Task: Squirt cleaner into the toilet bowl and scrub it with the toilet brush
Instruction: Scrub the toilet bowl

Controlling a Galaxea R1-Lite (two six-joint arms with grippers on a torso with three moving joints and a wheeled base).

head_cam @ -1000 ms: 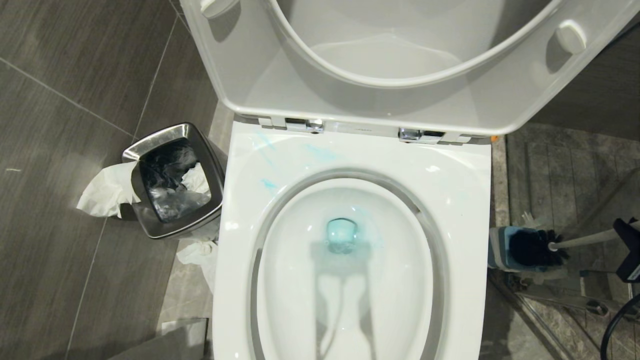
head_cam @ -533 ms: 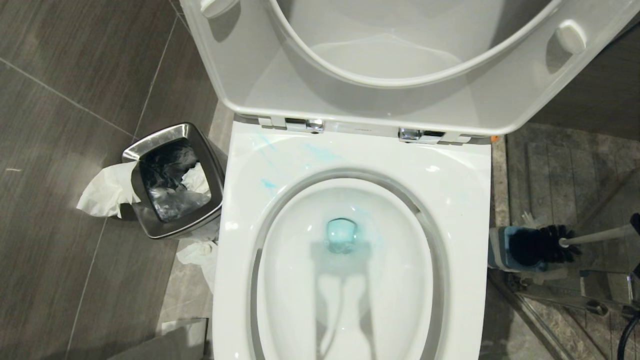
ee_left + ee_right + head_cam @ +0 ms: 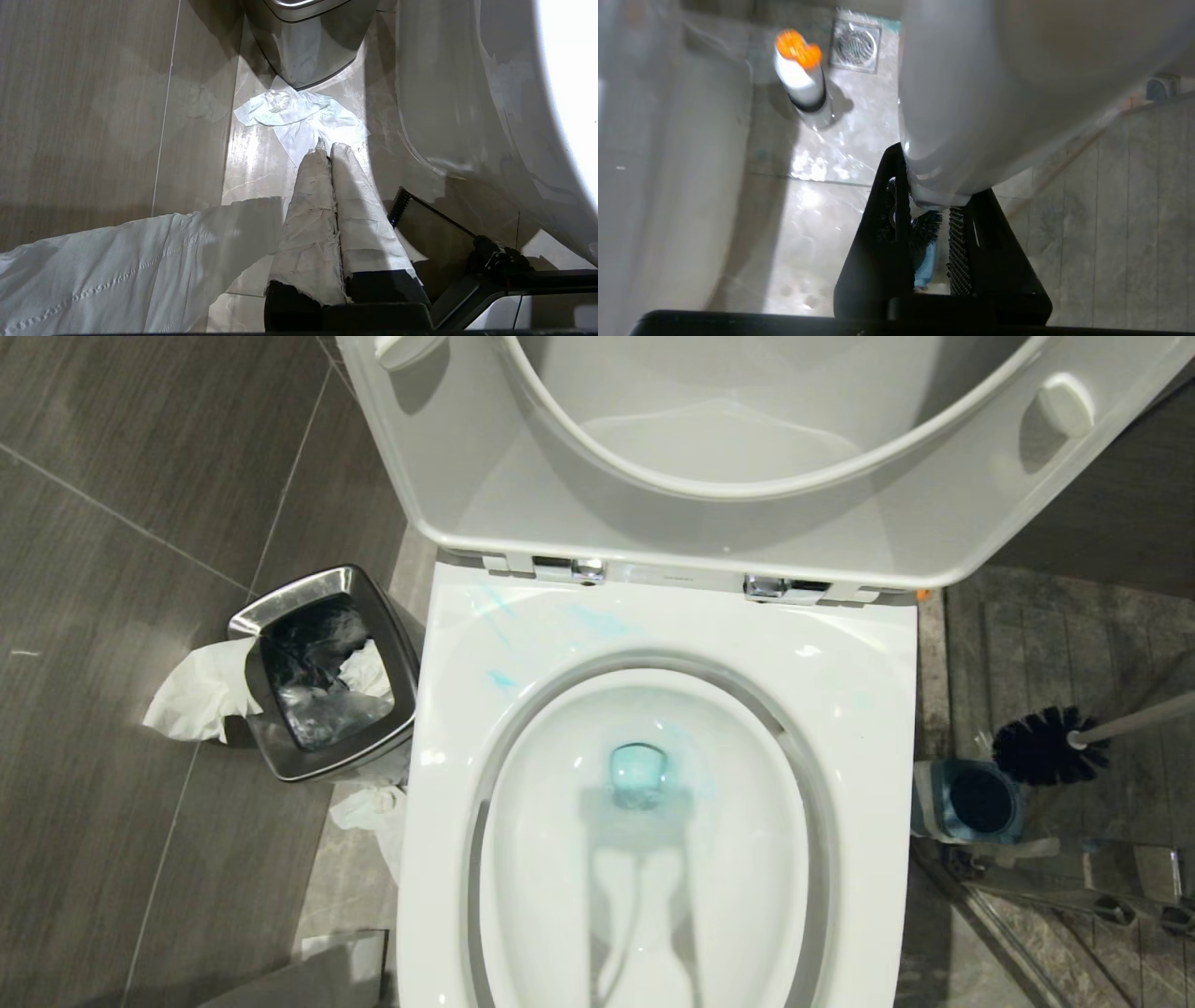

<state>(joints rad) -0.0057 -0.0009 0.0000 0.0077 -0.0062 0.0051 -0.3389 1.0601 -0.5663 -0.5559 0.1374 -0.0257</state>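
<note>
Head view: toilet bowl (image 3: pixel 653 859) is sitting tinted with cleaner (image 3: pixel 639 777); toilet brush (image 3: pixel 1050 745) is hanging clear above its holder (image 3: pixel 966 800); right gripper (image 3: pixel 930 224) is clamping its handle; you're lifting it straight up, out of the holder; left gripper (image 3: pixel 329 154) is idling closed.

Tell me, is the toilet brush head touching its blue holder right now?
Apart. In the head view, the toilet brush hangs clear above the blue holder, whose opening shows empty.

Steel waste bin (image 3: pixel 322 672) on grey floor tiles (image 3: pixel 121 476), crumpled tissue (image 3: pixel 196 695) beside; orange-capped bottle (image 3: pixel 803 79) near floor drain (image 3: pixel 854 45).
</note>
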